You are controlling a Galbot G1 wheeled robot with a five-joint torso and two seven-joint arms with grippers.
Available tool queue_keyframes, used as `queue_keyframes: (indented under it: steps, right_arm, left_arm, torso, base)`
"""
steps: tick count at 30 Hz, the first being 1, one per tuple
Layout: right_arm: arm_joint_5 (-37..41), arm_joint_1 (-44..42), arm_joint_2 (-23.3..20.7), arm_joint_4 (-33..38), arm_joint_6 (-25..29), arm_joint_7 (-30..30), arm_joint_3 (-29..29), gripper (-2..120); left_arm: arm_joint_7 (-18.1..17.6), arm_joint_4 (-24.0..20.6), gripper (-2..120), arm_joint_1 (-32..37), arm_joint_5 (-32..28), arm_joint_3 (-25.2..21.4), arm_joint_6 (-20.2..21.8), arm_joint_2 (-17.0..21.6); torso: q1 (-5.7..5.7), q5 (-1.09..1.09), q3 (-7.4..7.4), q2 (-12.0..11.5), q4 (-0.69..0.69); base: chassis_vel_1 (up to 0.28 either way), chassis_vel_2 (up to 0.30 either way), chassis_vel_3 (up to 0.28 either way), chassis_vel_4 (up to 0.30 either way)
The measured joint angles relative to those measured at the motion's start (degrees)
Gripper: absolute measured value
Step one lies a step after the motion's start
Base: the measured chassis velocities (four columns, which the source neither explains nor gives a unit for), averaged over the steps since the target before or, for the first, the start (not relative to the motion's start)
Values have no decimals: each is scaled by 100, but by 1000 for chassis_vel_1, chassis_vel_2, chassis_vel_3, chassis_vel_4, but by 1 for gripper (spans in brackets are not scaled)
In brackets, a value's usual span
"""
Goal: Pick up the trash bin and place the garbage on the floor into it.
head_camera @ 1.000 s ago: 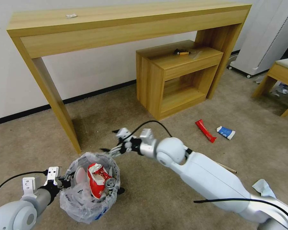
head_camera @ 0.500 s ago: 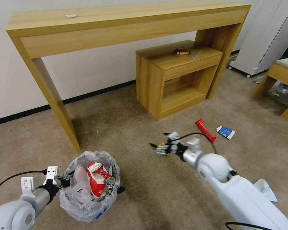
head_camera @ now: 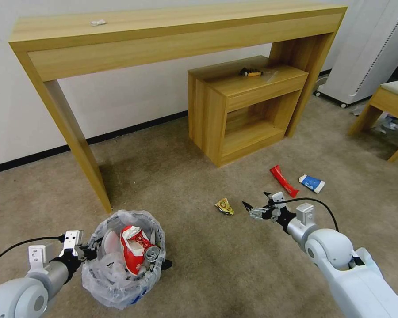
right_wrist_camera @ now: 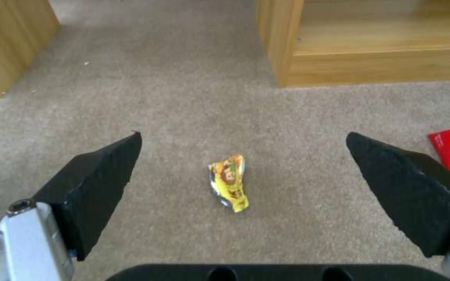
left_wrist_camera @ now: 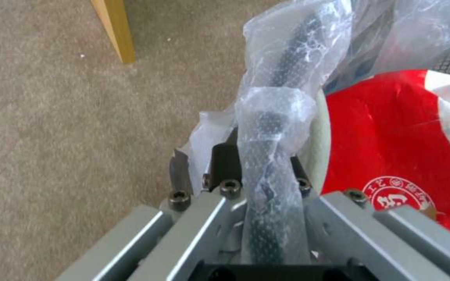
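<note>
The right claw (head_camera: pixel 246 206), jaws spread wide, hovers above the carpet floor (head_camera: pixel 199 265) with a yellow wrapper (head_camera: pixel 224 206) just ahead; the left claw (left_wrist_camera: pixel 259 164) grips the bag-lined trash bin (head_camera: pixel 121 260) by its rim.

A wrapper (head_camera: pixel 224 206) lies on the floor (head_camera: pixel 199 265), right of the trash bin (head_camera: pixel 124 258).

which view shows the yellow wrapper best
The right wrist view: the yellow wrapper lies centred on the floor, print visible. The head view shows it small, ahead of the right gripper.
</note>
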Motion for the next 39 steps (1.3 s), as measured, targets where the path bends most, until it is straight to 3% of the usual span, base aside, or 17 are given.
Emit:
queue_keyframes:
  steps: [14,24,30,39]
  right_arm:
    - [-255,31,172,-373,70,5,-162,100]
    - [-673,596,300,-1810,305,-59,-944,100]
    - [-960,1110,724,-2802,339,-174,-1676,100]
    - [-1290,1418,1054,-3454,226,-155,-1924,100]
  left_arm:
    - [0,-49,0,65,21,-2,0,-12]
    - [-5,-94,0,90,55,15,-1,-23]
    - [-13,-145,0,153,83,16,0,-25]
    - [-33,-196,0,169,88,19,0,-24]
  torso:
    - [2,-2,2,0,0]
    - [3,1,2,0,0]
    - [1,-1,1,0,0]
    - [1,-2,1,0,0]
  base:
    - [-195,195,182,-184]
    - [-113,104,100,-101]
    - [0,0,0,0]
    - [0,0,0,0]
